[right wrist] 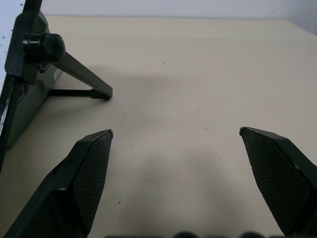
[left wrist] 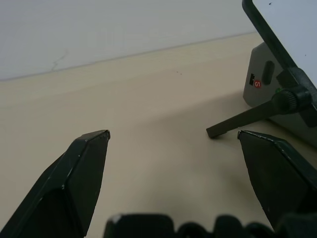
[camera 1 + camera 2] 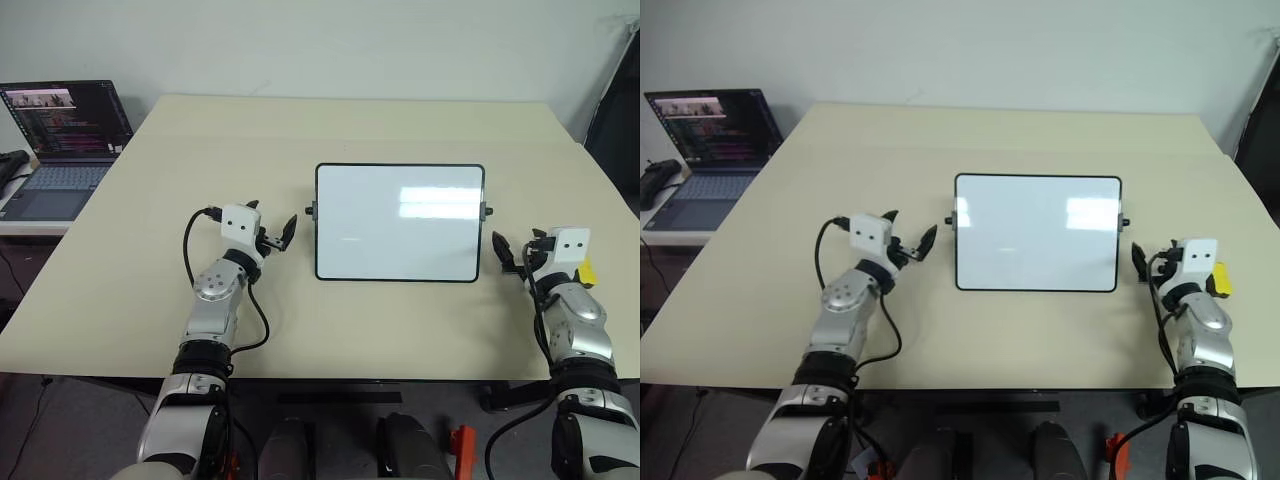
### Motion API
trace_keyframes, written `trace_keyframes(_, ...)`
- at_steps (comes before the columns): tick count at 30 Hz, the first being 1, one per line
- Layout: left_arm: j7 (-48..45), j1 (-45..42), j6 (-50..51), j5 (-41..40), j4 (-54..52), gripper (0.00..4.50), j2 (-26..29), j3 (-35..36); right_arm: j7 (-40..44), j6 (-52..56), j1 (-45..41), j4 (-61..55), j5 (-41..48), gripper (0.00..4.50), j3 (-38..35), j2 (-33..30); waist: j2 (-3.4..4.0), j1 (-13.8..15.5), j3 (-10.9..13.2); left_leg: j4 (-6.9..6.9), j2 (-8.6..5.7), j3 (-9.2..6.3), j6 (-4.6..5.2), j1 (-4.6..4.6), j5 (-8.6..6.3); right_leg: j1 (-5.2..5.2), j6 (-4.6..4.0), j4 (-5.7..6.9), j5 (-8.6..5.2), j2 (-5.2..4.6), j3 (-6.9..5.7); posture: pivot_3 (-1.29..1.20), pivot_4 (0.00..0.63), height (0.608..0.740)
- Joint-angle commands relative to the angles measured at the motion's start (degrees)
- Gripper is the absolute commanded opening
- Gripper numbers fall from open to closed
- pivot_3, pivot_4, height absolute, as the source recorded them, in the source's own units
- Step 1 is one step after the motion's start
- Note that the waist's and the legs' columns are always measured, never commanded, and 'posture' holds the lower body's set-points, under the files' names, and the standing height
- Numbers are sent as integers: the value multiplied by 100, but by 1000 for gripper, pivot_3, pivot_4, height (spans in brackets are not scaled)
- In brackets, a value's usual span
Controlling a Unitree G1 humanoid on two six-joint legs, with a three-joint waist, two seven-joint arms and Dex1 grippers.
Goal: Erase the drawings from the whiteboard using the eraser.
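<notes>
The whiteboard (image 3: 400, 222) is seen propped on a stand at the middle of the beige counter (image 3: 130, 280), its thin dark frame and small black side knobs visible. A pale glare patch lies across its upper right; the drawings cannot be made out on its surface. The left gripper (image 3: 272, 232) is held just beside the board's left edge, its two black fingers spread apart with nothing between them. The right gripper (image 3: 512, 254) is held near the board's right edge, likewise wide open and empty. The eraser (image 3: 587, 272) is largely hidden behind the right gripper's white head, only a yellow sliver showing. A laptop (image 3: 62, 140) is cut off at the far left.
</notes>
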Motion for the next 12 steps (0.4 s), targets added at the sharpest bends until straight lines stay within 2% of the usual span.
trace_keyframes(1,29,34,-205,56,47,4500,-31,-32,-64,-202,36,-197,48,4477,-13,119,0,-7,0,0,0,0,0,0,0,0,0,0,0,0,0,0,150,740)
trace_keyframes(12,85,-157,-313,58,310,4500,-163,-92,-142,-227,-113,-70,-20,4477,247,341,0,-10,0,0,1,0,0,2,0,0,0,5,0,2,0,0,150,740)
